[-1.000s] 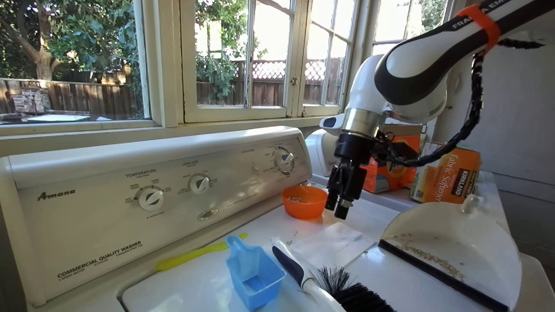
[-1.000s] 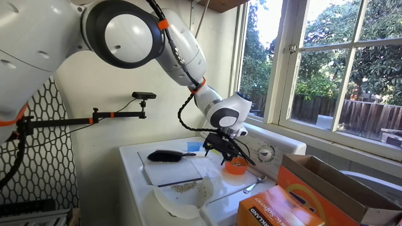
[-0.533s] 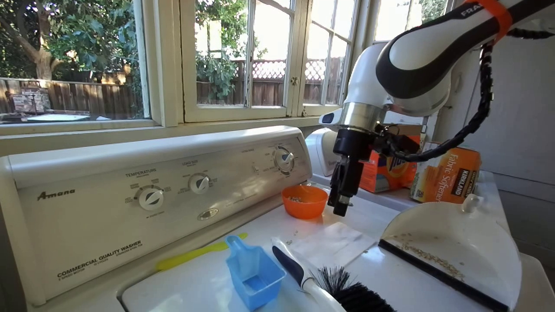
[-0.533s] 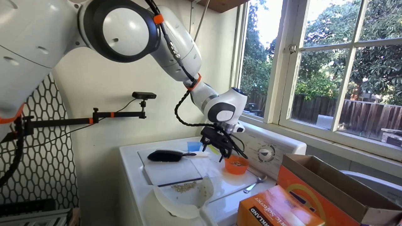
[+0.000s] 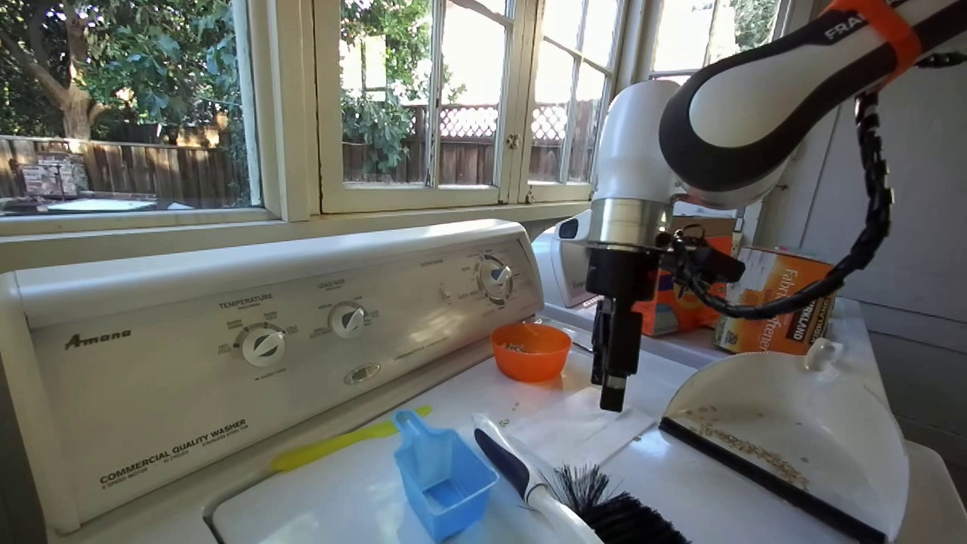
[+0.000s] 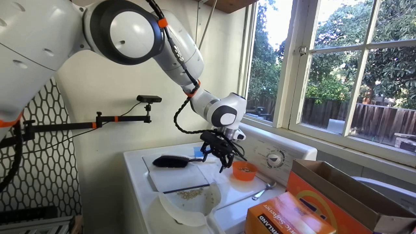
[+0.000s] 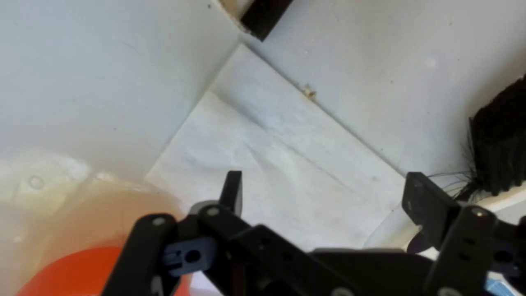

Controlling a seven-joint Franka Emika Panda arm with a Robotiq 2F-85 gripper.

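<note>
We count one orange bowl (image 5: 531,363), one white sheet (image 7: 279,164), one blue scoop (image 5: 446,487), one brush (image 6: 171,161), one dustpan (image 5: 808,415), one spoon (image 6: 263,191) and one long yellow utensil (image 5: 340,443). We find two orange boxes (image 6: 284,214), three round dials (image 5: 264,346) on one washer panel (image 5: 302,378), and one small black camera (image 6: 149,98). The pale grains (image 5: 755,455) are too many and too small for us to count.

- I have cream-framed windows (image 6: 365,47) running behind my white washer (image 5: 166,393).
- Through them I see leafy trees (image 5: 166,72) and a wooden fence (image 5: 162,177).
- High by my pale wall (image 6: 110,87) juts a wooden shelf (image 6: 227,5); a black hexagon pattern (image 6: 53,162) shows lower down.
- I get strong daylight, lying in bright patches on the washer.
</note>
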